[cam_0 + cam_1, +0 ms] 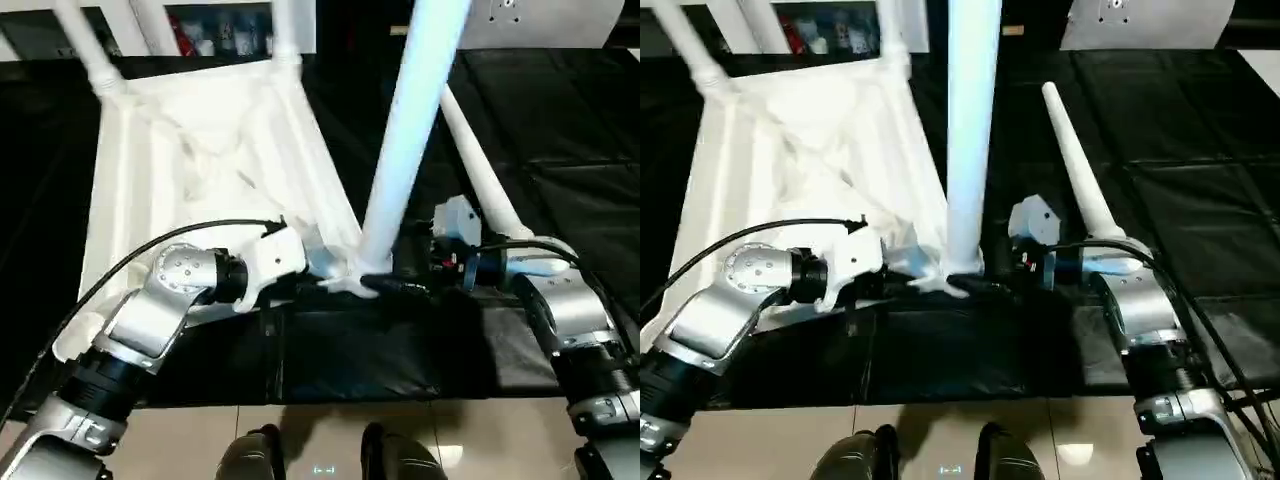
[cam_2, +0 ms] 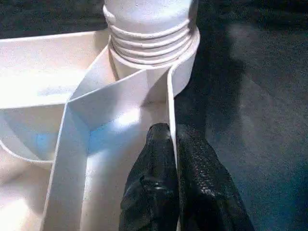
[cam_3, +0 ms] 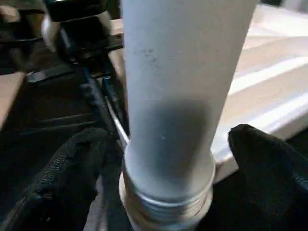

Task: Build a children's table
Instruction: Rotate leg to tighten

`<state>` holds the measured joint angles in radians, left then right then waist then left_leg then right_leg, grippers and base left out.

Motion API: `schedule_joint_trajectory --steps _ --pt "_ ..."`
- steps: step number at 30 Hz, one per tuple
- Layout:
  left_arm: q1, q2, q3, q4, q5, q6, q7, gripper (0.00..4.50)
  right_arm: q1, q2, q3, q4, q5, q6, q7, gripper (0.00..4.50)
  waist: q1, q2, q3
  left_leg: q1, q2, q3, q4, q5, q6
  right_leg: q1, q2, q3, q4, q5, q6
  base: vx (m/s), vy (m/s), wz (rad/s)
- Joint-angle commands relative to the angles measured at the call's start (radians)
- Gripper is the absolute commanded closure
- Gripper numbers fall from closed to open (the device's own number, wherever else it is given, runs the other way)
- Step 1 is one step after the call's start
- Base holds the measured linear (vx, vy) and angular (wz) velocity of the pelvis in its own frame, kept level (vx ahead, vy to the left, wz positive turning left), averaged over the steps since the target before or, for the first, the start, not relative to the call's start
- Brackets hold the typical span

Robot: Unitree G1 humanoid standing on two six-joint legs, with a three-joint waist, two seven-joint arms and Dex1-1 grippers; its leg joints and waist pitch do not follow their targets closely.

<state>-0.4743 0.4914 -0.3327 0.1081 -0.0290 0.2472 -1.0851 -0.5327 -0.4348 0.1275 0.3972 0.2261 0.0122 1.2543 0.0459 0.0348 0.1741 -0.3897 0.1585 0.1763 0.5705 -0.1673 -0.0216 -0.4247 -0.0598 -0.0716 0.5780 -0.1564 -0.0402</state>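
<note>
The white plastic rectangular tabletop (image 1: 200, 150), ribbed underside up on the black mat (image 1: 560, 120), is pinched at its near rim by the closed left gripper (image 2: 171, 139). A white tapered tubular leg (image 3: 168, 120) stands between the spread fingers (image 3: 72, 163) of the right gripper (image 3: 163, 154), its thread partly exposed. Far legs appear fitted; another leg (image 1: 1080, 170) lies loose beyond the right gripper.

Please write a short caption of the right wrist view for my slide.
Open right gripper straddles the upright white leg threaded into the table top's corner socket.
</note>
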Motion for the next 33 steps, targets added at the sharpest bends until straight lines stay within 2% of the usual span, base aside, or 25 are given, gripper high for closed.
schedule_joint_trajectory --steps 1,11,16,20,24,25,26,27,28,29,30,31,32,33 --pt "0.013 0.010 -0.049 -0.019 0.004 -0.023 -0.047 4.50 -0.012 -0.003 0.012 0.008 0.011 0.013 0.033 0.47 -0.004 -0.020 -0.085 0.018 0.072 -0.020 -0.051 -0.089 0.169 0.062 -0.092 0.059 -0.054 -0.217 -0.246 0.000 0.000 0.00" --pt "0.010 0.011 -0.054 -0.005 0.000 -0.044 -0.067 4.50 -0.025 0.006 0.031 0.043 0.022 0.027 0.081 1.34 0.001 -0.020 -0.088 0.017 0.071 -0.020 -0.047 -0.055 0.182 0.063 -0.089 0.057 -0.047 -0.177 -0.255 0.000 0.000 0.00" --pt "0.010 0.014 -0.054 -0.002 -0.001 -0.048 -0.071 4.50 -0.029 0.005 0.032 0.054 0.021 0.028 0.093 1.77 0.006 -0.019 -0.088 0.018 0.072 -0.020 -0.048 -0.064 0.172 0.064 -0.090 0.057 -0.048 -0.196 -0.251 0.000 0.000 0.00" --pt "0.009 0.015 -0.051 0.003 -0.002 -0.047 -0.069 4.50 -0.020 0.007 0.036 0.046 0.028 0.036 0.096 1.92 0.006 -0.019 -0.089 0.018 0.071 -0.020 -0.047 -0.056 0.177 0.064 -0.090 0.057 -0.046 -0.178 -0.255 0.000 0.000 0.00" --pt "0.006 0.000 -0.035 0.002 -0.003 0.005 -0.033 4.50 0.024 0.036 0.041 0.005 0.025 0.090 0.032 1.97 0.007 -0.019 -0.090 0.018 0.071 -0.020 -0.046 -0.044 0.184 0.063 -0.088 0.057 -0.044 -0.161 -0.260 0.000 0.000 0.00" --pt "0.006 -0.001 -0.034 0.002 -0.003 0.008 -0.030 4.50 0.025 0.037 0.041 0.004 0.023 0.092 0.027 1.97 0.007 -0.017 -0.088 0.017 0.072 -0.020 -0.047 -0.050 0.180 0.062 -0.089 0.057 -0.046 -0.172 -0.259 0.000 0.000 0.00" --pt "-0.003 -0.025 -0.017 -0.003 -0.003 0.066 0.017 4.50 0.045 0.068 0.037 -0.011 0.014 0.112 -0.042 1.97 0.007 -0.019 -0.087 0.018 0.072 -0.021 -0.048 -0.060 0.175 0.063 -0.090 0.057 -0.048 -0.187 -0.256 0.000 0.000 0.00" --pt "-0.017 -0.064 0.010 -0.009 -0.008 0.141 0.085 4.50 0.067 0.108 0.033 -0.027 -0.002 0.138 -0.133 1.97 0.005 -0.017 -0.083 0.020 0.074 -0.021 -0.051 -0.080 0.156 0.060 -0.092 0.058 -0.053 -0.222 -0.253 0.000 0.000 0.00" --pt "-0.019 -0.067 0.012 -0.009 -0.009 0.147 0.091 4.50 0.068 0.112 0.033 -0.028 -0.003 0.140 -0.140 1.97 0.002 -0.016 -0.074 0.024 0.072 -0.022 -0.058 -0.139 0.125 0.057 -0.092 0.057 -0.066 -0.315 -0.239 0.000 0.000 0.00" --pt "-0.019 -0.067 0.012 -0.009 -0.009 0.147 0.091 4.50 0.068 0.112 0.033 -0.028 -0.003 0.140 -0.140 1.97 0.002 -0.016 -0.074 0.024 0.072 -0.022 -0.058 -0.139 0.125 0.057 -0.092 0.057 -0.066 -0.315 -0.239 0.000 0.000 0.00" --pt "-0.023 -0.083 0.022 -0.012 -0.012 0.170 0.115 4.50 0.073 0.124 0.033 -0.032 -0.010 0.148 -0.167 1.97 -0.004 -0.021 -0.074 0.024 0.066 -0.025 -0.060 -0.182 0.084 0.064 -0.096 0.056 -0.074 -0.418 -0.200 0.000 0.000 0.00" --pt "-0.039 -0.157 0.053 -0.029 -0.013 0.270 0.221 4.50 0.074 0.200 0.008 -0.018 -0.023 0.177 -0.313 1.97 -0.011 -0.014 -0.068 0.024 0.069 -0.025 -0.064 -0.200 0.067 0.058 -0.093 0.058 -0.078 -0.440 -0.189 0.000 0.000 0.00" --pt "-0.041 -0.167 0.057 -0.031 -0.013 0.283 0.235 4.50 0.074 0.211 0.005 -0.016 -0.025 0.181 -0.332 1.97 -0.015 -0.015 -0.068 0.026 0.068 -0.027 -0.064 -0.209 0.060 0.056 -0.093 0.057 -0.078 -0.449 -0.188 0.000 0.000 0.00" --pt "-0.053 -0.211 0.072 -0.028 -0.005 0.322 0.298 4.50 0.070 0.254 -0.011 -0.009 -0.025 0.189 -0.404 1.97 -0.018 -0.016 -0.068 0.025 0.067 -0.030 -0.064 -0.221 0.056 0.058 -0.094 0.056 -0.081 -0.465 -0.184 0.000 0.000 0.00"
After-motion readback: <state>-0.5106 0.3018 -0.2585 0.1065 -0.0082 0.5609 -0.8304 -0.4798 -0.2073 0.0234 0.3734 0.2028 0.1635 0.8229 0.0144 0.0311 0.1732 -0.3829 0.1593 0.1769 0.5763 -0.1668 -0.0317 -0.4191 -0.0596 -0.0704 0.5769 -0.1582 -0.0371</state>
